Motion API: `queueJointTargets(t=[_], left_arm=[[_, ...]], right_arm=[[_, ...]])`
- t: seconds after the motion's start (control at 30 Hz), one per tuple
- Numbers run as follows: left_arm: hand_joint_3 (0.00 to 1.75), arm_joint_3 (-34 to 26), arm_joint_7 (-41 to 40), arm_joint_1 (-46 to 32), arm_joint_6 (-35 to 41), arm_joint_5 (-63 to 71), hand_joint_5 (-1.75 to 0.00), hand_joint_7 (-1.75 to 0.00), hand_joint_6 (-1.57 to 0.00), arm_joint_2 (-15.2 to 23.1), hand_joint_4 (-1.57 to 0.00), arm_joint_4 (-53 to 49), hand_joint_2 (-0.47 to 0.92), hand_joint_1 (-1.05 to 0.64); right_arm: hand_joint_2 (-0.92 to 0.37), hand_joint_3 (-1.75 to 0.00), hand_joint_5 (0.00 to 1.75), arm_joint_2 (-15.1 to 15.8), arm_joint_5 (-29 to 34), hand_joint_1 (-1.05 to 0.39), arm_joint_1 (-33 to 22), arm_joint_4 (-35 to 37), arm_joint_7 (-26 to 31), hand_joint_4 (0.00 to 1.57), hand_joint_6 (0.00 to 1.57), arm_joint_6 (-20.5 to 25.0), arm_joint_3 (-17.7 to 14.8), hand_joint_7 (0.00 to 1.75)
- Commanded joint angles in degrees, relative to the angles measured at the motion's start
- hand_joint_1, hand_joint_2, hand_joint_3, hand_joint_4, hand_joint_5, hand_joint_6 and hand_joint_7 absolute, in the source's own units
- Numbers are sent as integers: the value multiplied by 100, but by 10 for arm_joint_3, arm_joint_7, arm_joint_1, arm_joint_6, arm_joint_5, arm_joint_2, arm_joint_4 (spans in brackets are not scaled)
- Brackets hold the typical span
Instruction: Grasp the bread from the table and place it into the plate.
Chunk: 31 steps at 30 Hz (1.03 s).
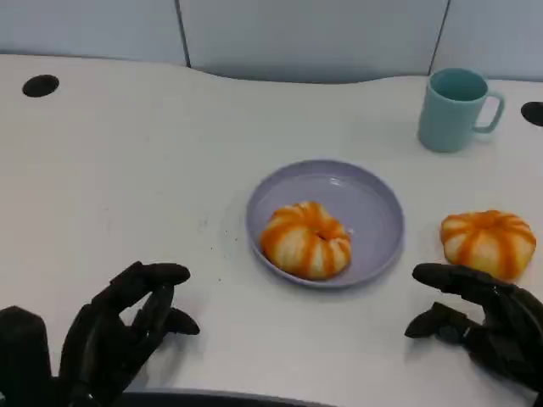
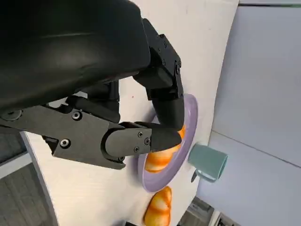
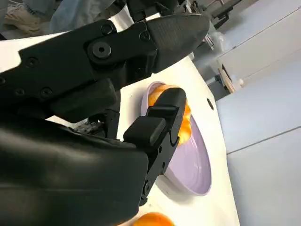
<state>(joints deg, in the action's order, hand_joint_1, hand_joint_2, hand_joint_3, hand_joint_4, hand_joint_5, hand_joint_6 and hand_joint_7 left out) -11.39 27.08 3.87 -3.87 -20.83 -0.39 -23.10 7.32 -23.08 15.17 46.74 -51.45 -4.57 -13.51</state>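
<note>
1. We see a white table (image 1: 127, 170) with a lilac plate (image 1: 373, 212) near its middle, in front of the robot.
2. One orange-striped bread (image 1: 305, 240) lies inside the plate, toward its near-left part, resting on the plate floor.
3. A second bread (image 1: 488, 242) sits on the bare table to the right of the plate, apart from its rim and touching nothing that we can make out.
4. Our right hand (image 1: 484, 322) is low over the table, just in front of that second bread. Its fingers are spread apart and hold nothing. The uppermost fingertip (image 1: 428, 273) lies close to the bread's near edge, but we cannot tell whether it touches.
5. Our left hand (image 1: 110, 339) is held above the near-left of the table, well apart from the plate. Fingers are loosely curved with gaps between them, nothing in the grasp.
6. A teal mug (image 1: 454, 110) stands upright at the far right of the table, handle turned to the right, well behind the second bread.
7. From the left wrist view we see the plate on edge past the fingers (image 2: 164, 136), the plated bread partly hidden by them, the mug and the loose bread beyond.
8. From the right wrist view the plate and its bread appear beyond the fingers (image 3: 160, 127).
</note>
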Motion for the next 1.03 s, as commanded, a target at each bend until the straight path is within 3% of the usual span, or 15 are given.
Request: queueJointTargets(t=[0.03, 0.17, 0.47, 1.03], left_arm=[[34, -7, 14, 8, -11, -11, -171, -115, -50, 7, -46, -15, 92, -52], [32, -13, 36, 18, -17, -25, -168, -111, -46, 9, -43, -34, 92, -51], [22, -24, 53, 29, -25, -36, -158, -76, -55, 8, -41, -62, 92, -43], [17, -33, 65, 43, -42, -42, -154, -65, -63, 9, -47, -89, 92, -43]], right_arm=[[-92, -10, 115, 11, 3, -44, -5, 13, 5, 56, 81, 1, -5, 34], [-92, -8, 115, 12, -1, -45, 4, 31, -3, 56, 81, -6, -10, 34], [-92, -8, 115, 13, 1, -42, 18, 63, -15, 57, 82, -25, -19, 34], [-92, -7, 114, 10, 2, -40, 27, 85, -18, 58, 83, -33, -25, 32]])
